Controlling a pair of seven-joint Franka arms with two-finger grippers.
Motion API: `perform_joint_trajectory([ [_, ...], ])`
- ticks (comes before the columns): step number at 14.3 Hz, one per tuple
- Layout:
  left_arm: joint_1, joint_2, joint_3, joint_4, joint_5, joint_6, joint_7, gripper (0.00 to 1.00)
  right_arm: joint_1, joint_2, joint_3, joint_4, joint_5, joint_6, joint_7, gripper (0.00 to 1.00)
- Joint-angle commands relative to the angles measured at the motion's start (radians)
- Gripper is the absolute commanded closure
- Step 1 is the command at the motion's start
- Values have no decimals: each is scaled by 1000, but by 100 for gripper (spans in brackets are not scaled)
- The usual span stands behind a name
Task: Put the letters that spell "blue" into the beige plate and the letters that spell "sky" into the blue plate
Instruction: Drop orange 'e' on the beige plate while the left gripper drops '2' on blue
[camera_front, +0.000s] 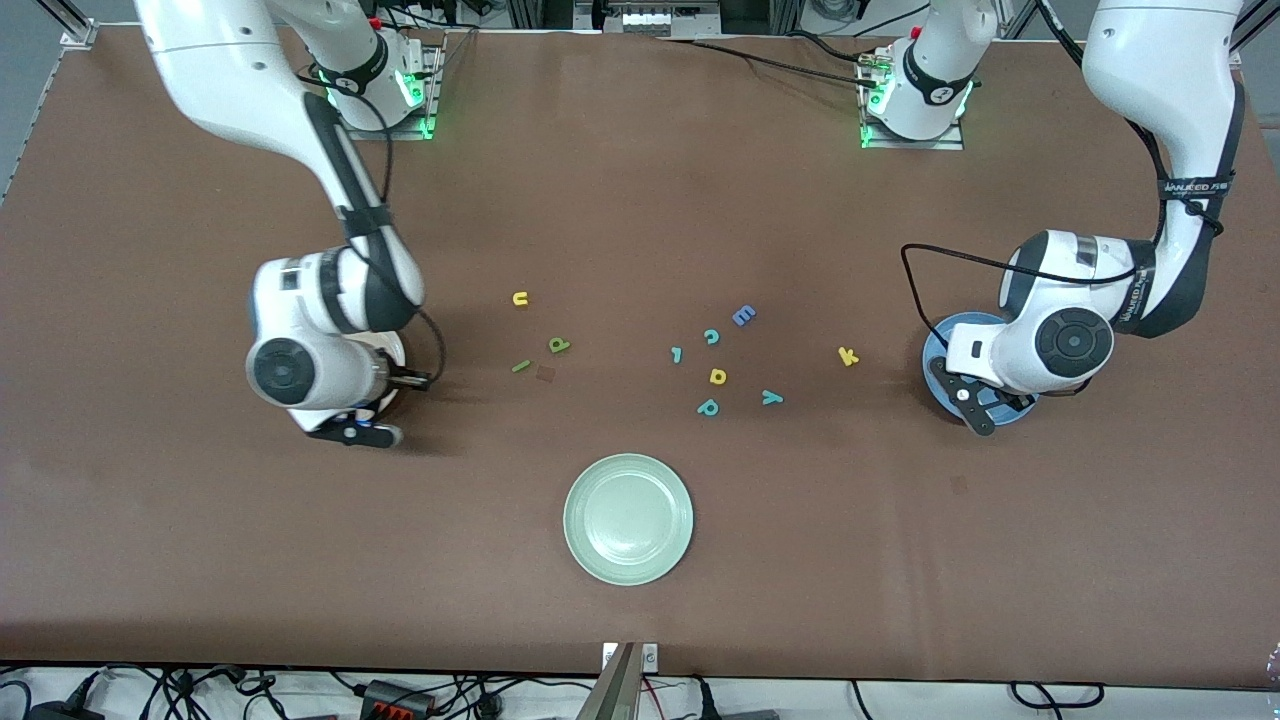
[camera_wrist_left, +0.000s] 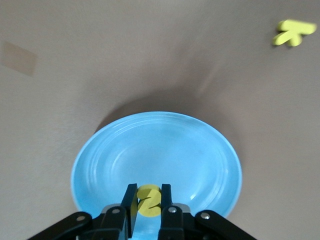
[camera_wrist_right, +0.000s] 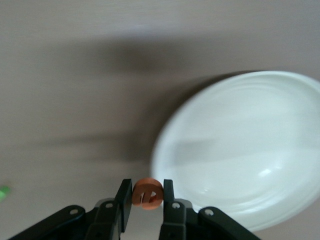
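Note:
My left gripper (camera_wrist_left: 148, 190) is shut on the yellow "s" (camera_wrist_left: 149, 201) and hangs over the blue plate (camera_wrist_left: 160, 150), which shows at the left arm's end of the table (camera_front: 940, 345). My right gripper (camera_wrist_right: 148, 186) is shut on the orange "e" (camera_wrist_right: 148, 194), above the rim of the beige plate (camera_wrist_right: 245, 150); that plate (camera_front: 397, 350) is mostly hidden under the right hand. On the table lie the yellow "u" (camera_front: 520, 298), green "b" (camera_front: 559, 345), dark green "l" (camera_front: 521, 366), teal "y" (camera_front: 771, 398) and yellow "k" (camera_front: 848, 355) (camera_wrist_left: 294, 32).
A pale green plate (camera_front: 628, 518) sits nearer the front camera, mid-table. Among the letters lie a blue "m", a teal "c" (camera_front: 712, 336), a small teal piece (camera_front: 677, 354), a yellow d-shape (camera_front: 718, 376) and a teal p-shape (camera_front: 708, 407).

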Motion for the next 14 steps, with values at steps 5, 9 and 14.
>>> perform_joint_trajectory([
  [5,26,-62,-32,-108,31,130,-12,0,-112,18,14,-63,-2,2,-141,67],
  [9,24,-82,-126,-105,29,43,-175,0,-94,-6,20,-34,9,-13,-108,0],
  [14,15,-73,-176,-108,26,41,-258,0,43,1,29,-23,95,71,162,0],
])
